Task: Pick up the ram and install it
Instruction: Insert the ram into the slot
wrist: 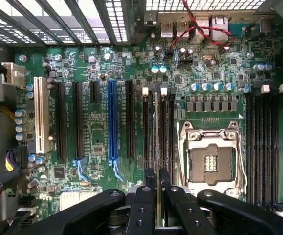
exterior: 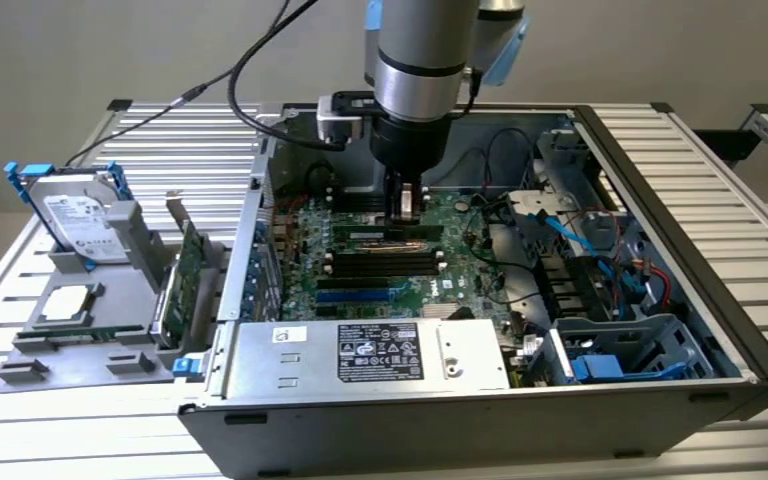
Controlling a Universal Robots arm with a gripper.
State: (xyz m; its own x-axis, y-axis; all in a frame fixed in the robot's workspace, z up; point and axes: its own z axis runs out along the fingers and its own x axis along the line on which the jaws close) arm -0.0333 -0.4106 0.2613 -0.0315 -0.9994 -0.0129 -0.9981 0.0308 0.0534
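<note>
The black jaws are clenched on the long thin green ram stick (wrist: 157, 137), holding it edge-on over the black memory slots (wrist: 145, 132) of the green motherboard (wrist: 97, 137) inside the open grey computer case (exterior: 704, 330).

Bright even light, soft shadow inside the case (exterior: 464, 435), glare through vent slats (wrist: 82, 22)

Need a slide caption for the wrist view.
Gripper shut on the ram, held edge-on over the memory slots beside the empty CPU socket.
</note>
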